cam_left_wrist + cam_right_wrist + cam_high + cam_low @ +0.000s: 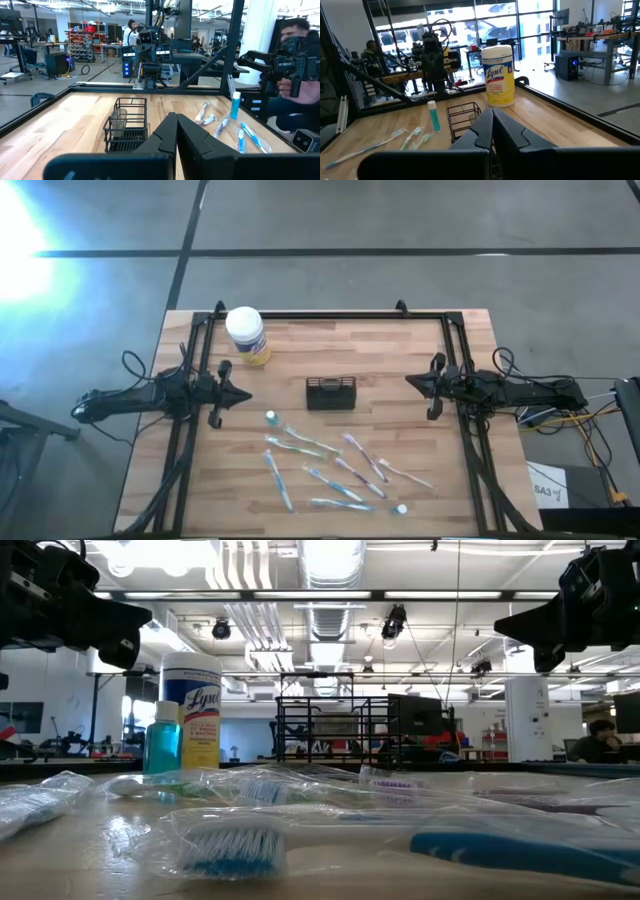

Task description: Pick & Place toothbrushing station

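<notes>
Looking at the high view from left to right: the left gripper [238, 394] sits at left-centre with its jaws pressed together on nothing, tips aimed right, and the yellow jar [247, 335] stands just above it. Next comes the toothbrushing station [331, 393], dead centre of the frame, long axis running left-right, with the wrapped toothbrushes [335, 470] scattered below it. Then the right gripper [415, 383] at right-centre, jaws also together and empty, pointing left. So the station lies straight between both tips, roughly level with each. I'd say they're about equally near, maybe the right arm slightly nearer.
</notes>
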Tool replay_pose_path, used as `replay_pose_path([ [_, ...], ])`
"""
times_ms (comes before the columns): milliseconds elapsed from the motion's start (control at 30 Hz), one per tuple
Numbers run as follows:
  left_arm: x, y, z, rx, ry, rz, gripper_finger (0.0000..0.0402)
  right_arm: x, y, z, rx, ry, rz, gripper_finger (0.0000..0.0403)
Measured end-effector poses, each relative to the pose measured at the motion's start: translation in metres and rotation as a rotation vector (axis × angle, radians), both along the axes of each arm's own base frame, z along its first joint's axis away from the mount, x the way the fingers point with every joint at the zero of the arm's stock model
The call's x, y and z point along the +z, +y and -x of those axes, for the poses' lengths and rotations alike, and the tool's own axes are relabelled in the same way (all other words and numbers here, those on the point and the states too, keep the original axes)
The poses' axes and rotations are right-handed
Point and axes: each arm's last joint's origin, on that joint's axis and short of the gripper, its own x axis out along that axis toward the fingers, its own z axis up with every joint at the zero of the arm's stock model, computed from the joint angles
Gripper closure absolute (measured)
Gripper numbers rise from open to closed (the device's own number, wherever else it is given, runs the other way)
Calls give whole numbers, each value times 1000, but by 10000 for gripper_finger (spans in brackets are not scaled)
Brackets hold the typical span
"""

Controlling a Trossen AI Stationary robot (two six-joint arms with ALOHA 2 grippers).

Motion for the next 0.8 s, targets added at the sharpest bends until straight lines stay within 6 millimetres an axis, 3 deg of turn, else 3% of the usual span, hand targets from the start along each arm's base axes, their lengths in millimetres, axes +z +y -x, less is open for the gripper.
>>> replay_pose_path([
  [500,3,0,0,0,-28,-9,392,0,0,0,0,-2,-4,394],
  [800,16,2,2,68,-164,32,392,3,0,0,-5,-17,55,394],
])
